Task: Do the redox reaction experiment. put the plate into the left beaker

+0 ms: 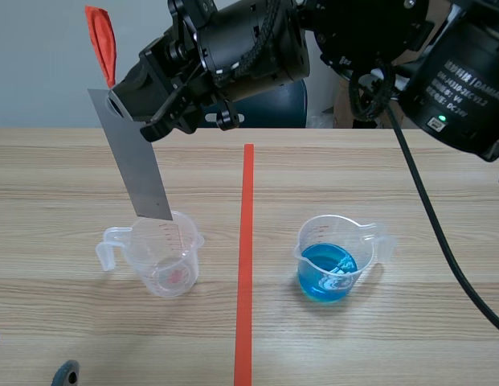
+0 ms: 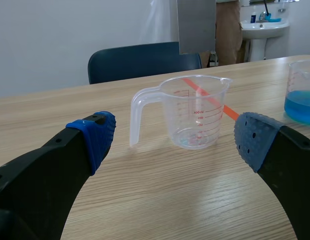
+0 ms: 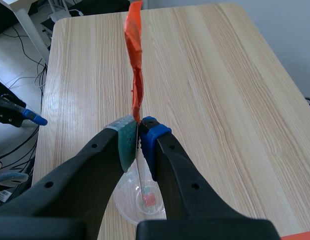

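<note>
While the right arm reaches across the far side of the desk (image 1: pixel 410 185) toward the left, its hand (image 3: pixel 139 136) is clamped on a grey metal plate (image 1: pixel 138 161) near the top, where an orange-red tab (image 1: pixel 103 44) sticks up. The plate hangs tilted, its lower edge just above the mouth of the clear left beaker (image 1: pixel 162 261), apart from the rim. A pink patch (image 1: pixel 178 275) on that beaker's bottom is hard to make out. The right beaker (image 1: pixel 336 259) holds blue liquid (image 1: pixel 325 272). The left hand (image 2: pixel 174 138), fingers wide apart, sits near of the left beaker, almost wholly cut off in the scene view.
</note>
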### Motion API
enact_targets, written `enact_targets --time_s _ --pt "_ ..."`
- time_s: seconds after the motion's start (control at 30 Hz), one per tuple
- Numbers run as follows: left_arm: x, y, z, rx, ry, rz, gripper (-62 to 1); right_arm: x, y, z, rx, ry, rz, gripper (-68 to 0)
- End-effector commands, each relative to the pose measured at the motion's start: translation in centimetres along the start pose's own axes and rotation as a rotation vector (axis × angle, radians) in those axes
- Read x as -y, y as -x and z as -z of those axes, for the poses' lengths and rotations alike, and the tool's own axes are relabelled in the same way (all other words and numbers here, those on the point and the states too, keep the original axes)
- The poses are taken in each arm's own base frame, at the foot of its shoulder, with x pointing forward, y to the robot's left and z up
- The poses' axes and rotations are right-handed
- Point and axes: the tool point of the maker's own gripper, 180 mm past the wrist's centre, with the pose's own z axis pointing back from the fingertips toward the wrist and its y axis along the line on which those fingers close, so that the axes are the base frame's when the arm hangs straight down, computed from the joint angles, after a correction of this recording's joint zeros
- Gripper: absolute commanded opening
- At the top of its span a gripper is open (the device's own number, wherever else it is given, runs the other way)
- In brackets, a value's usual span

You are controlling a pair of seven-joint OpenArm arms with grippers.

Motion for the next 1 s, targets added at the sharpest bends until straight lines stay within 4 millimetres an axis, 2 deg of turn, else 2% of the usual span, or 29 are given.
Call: enact_targets --time_s 0.0,0.8,0.97 --pt "-0.1 -0.7 0.3 0.034 0.001 0.002 -10.1 0.4 -1.2 -0.3 0.034 0.008 -0.008 -67.1" --pt "-0.1 -0.7 0.3 0.034 0.001 0.002 -10.1 2.3 0.6 -0.2 0.032 0.046 0.041 -67.1" --pt "-0.1 -0.7 0.3 0.033 0.001 0.002 -10.1 1.7 1.3 0.1 0.03 0.025 0.047 -67.1"
